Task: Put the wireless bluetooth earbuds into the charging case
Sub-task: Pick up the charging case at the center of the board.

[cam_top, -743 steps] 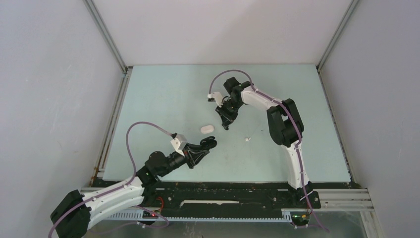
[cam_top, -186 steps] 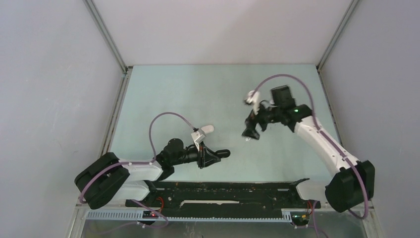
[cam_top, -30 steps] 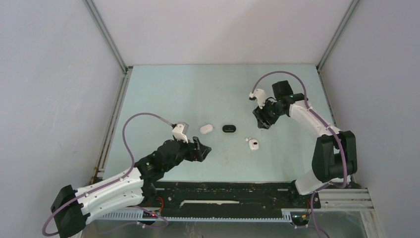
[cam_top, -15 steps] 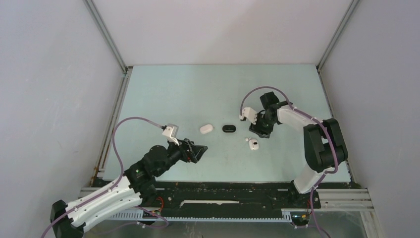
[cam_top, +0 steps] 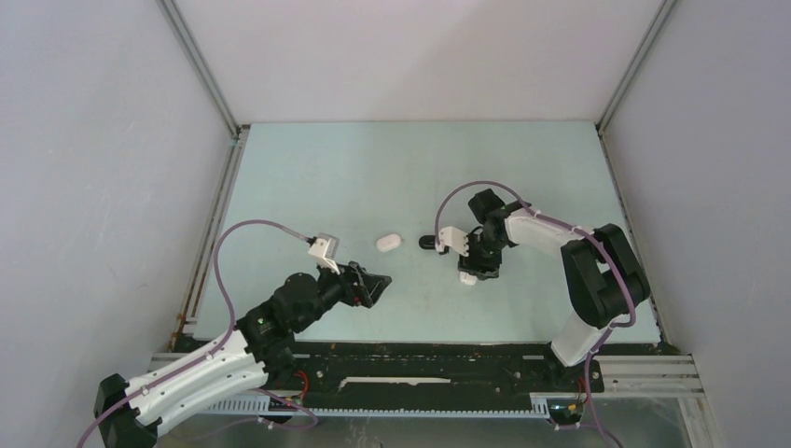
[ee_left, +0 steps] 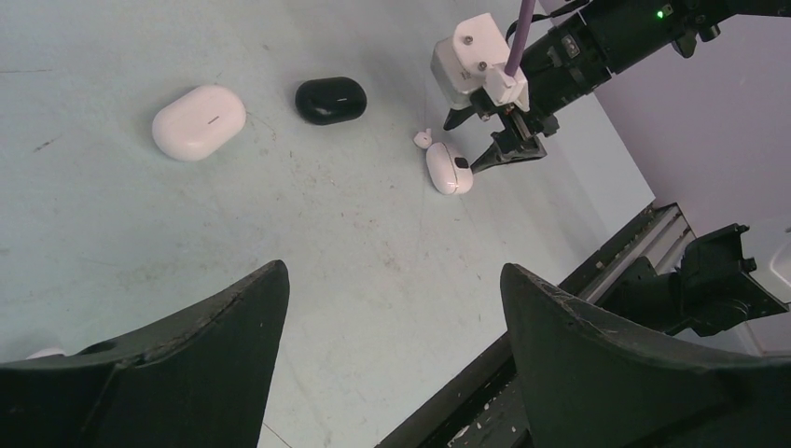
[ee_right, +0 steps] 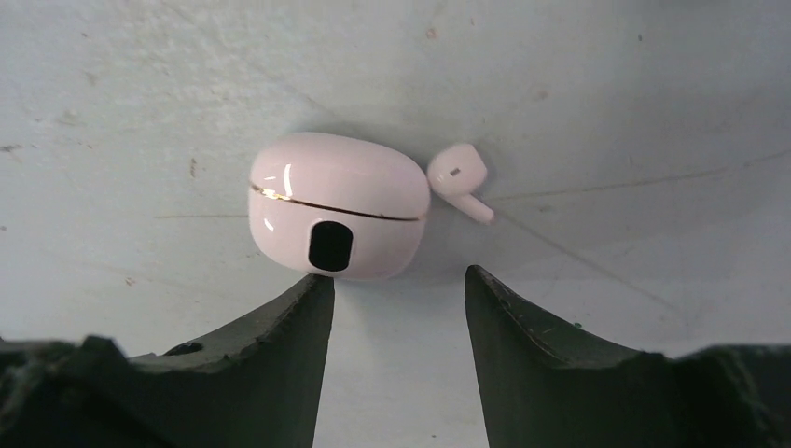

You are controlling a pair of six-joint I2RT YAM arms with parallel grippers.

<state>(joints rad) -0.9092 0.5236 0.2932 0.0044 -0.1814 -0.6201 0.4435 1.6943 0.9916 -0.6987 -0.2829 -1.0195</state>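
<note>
— Where's your right tool (ee_right: 392,280) now?
— Low over the pale bench (cam_top: 326,177), jaws parted and empty. Just past its fingertips lies a closed glossy white pill-shaped charging case (ee_right: 336,201), and one small white stemmed earbud (ee_right: 459,175) lies loose just beside it.
— And your left tool (ee_left: 392,275)?
— Spread wide, gripping nothing, well apart from the other white case (ee_left: 199,121) and the glossy black case (ee_left: 330,100).
</note>
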